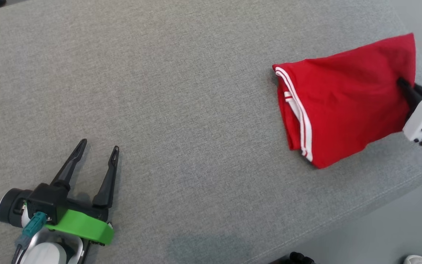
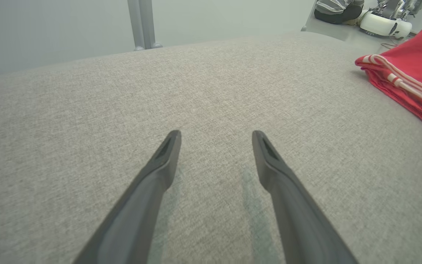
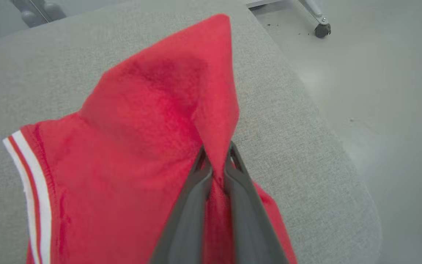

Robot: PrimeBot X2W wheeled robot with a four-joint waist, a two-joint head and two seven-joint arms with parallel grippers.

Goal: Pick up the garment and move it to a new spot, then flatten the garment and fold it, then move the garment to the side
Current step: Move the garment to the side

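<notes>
Cloth sits between the two dark fingers of the right claw (image 3: pixel 216 157), which is pinching a raised ridge of the red garment (image 1: pixel 346 99). From that pinch the fabric rises into a peaked fold, as the right wrist view shows, while the rest of it lies on the grey woven tabletop (image 1: pixel 181 91). The garment is folded into a compact, roughly four-sided bundle. It lies at the robot's right end of the tabletop, close to the rounded edge. Its white-striped hem (image 1: pixel 299 110) faces the middle of the surface, and the held side faces the edge.

Just past that edge is pale floor (image 3: pixel 379 73), and a small caster wheel (image 3: pixel 322 30) on a metal leg stands on it.

The left claw (image 1: pixel 99 145) is well apart from the garment, low over the tabletop at the robot's near left. Its fingers are spread and hold nothing, and a green band circles its base. A broad stretch of grey weave separates it from the striped hem.

The left wrist view shows twin grey posts (image 2: pixel 143 24) standing past the tabletop's far side. In the corner above the garment, a white device (image 2: pixel 385 24) lies on the floor beside someone in striped clothing (image 2: pixel 337 7), too small to tell more.
</notes>
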